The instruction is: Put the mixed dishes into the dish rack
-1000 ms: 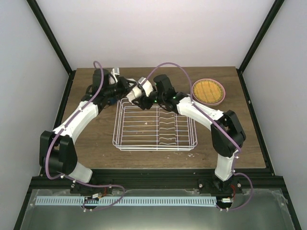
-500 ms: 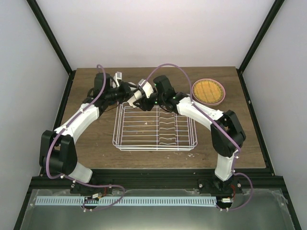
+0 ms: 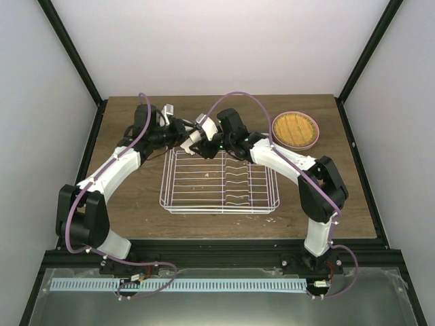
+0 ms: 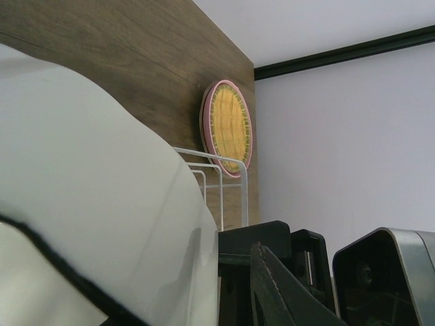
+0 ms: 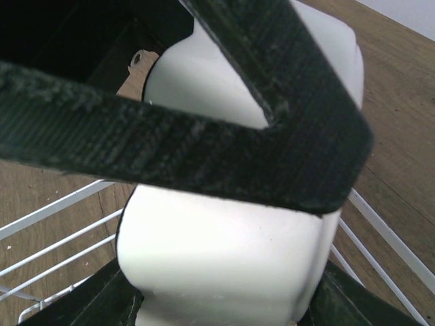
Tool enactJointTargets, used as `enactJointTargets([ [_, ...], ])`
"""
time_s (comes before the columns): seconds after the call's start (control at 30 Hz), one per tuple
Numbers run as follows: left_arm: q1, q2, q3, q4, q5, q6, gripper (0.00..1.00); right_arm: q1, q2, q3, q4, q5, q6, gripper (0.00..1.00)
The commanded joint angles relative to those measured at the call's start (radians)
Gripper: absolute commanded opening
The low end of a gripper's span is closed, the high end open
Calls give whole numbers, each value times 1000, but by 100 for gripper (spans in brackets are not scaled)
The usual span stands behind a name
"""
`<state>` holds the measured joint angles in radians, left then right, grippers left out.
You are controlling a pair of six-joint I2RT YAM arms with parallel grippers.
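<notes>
The bowl (image 5: 231,251) is plain cream-white. The dish rack (image 3: 219,180) is white wire. The top plate (image 4: 228,125) is yellow-orange with a fine grid pattern, the plate beneath it (image 4: 204,125) pink at its rim. The table (image 3: 129,204) is brown wood grain; the arms (image 3: 115,163) are white with black joints

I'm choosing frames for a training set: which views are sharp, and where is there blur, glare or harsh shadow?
Top external: evenly lit and sharp, with no glare or harsh shadow around the dish rack. Left wrist: the cream bowl looms close and out of focus, while the stacked plates behind it are sharper. Right wrist: a black finger crossing the bowl is blurred by closeness, and there is no glare.
</notes>
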<state>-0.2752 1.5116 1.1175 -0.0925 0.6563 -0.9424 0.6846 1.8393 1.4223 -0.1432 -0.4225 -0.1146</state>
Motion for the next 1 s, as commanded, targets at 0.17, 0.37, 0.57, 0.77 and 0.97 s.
enactJointTargets([
  [0.17,-18,-31,-11,32,87,-7,25,8,-25,8,98,16,-11,43],
  [0.37,-18,-20,-10,24,94,-5,25,7,-32,7,97,36,-13,43],
  [0.57,-18,-20,41,-156,44,64,26,6,-35,8,79,75,-21,42],
  [0.77,-15,-4,94,-360,23,161,27,6,-37,3,67,93,-23,41],
  [0.97,-13,-19,88,-426,29,185,28,5,-40,0,54,107,-31,40],
])
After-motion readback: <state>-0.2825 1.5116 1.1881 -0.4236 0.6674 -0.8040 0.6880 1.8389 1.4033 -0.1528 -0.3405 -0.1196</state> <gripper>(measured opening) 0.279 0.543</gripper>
